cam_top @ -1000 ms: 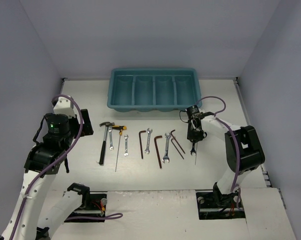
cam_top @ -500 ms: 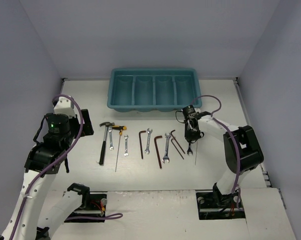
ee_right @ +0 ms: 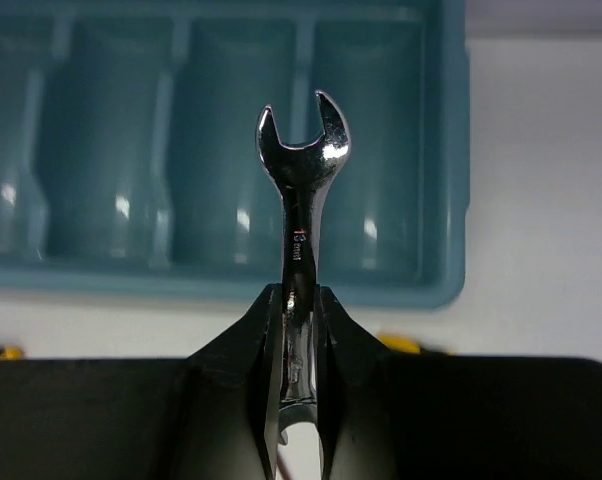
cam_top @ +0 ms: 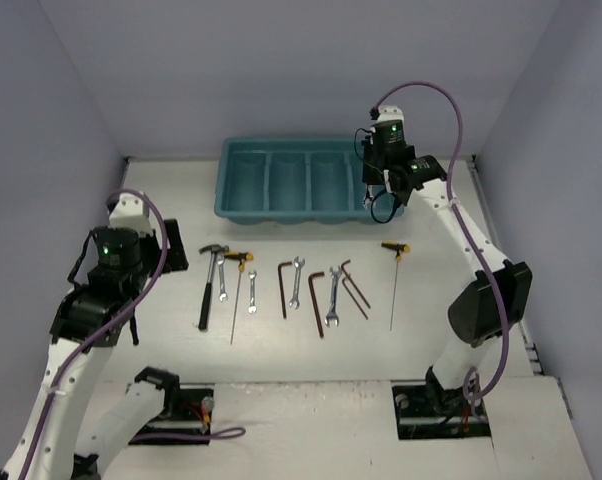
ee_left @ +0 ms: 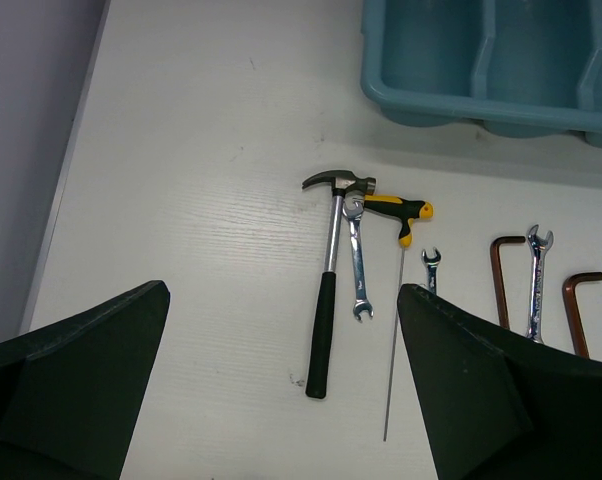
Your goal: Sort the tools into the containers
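Note:
My right gripper [ee_right: 298, 295] is shut on a silver wrench [ee_right: 301, 190], gripping its shaft edge-on with the open-ended head pointing up. In the top view this gripper [cam_top: 379, 190] hangs raised over the right end of the teal tray [cam_top: 224, 185]. In the right wrist view the tray [ee_right: 451, 200] lies behind the wrench, its compartments bare. On the table in a row lie a hammer [cam_top: 209, 285], wrenches [cam_top: 296, 280], hex keys [cam_top: 316, 300] and a T-handle driver [cam_top: 394, 285]. My left gripper [ee_left: 283, 290] is open above the hammer [ee_left: 326, 290], holding nothing.
Grey walls close in the table on the left, back and right. The tray [ee_left: 461, 105] stands at the back, just beyond the row of tools. A second T-handle driver [ee_left: 396, 215] lies beside the hammer, next to a small wrench [ee_left: 431, 268].
My right gripper has closed on the wrench at the right end of the row and lifted it up and back over the tray's right end. The left arm has not moved.

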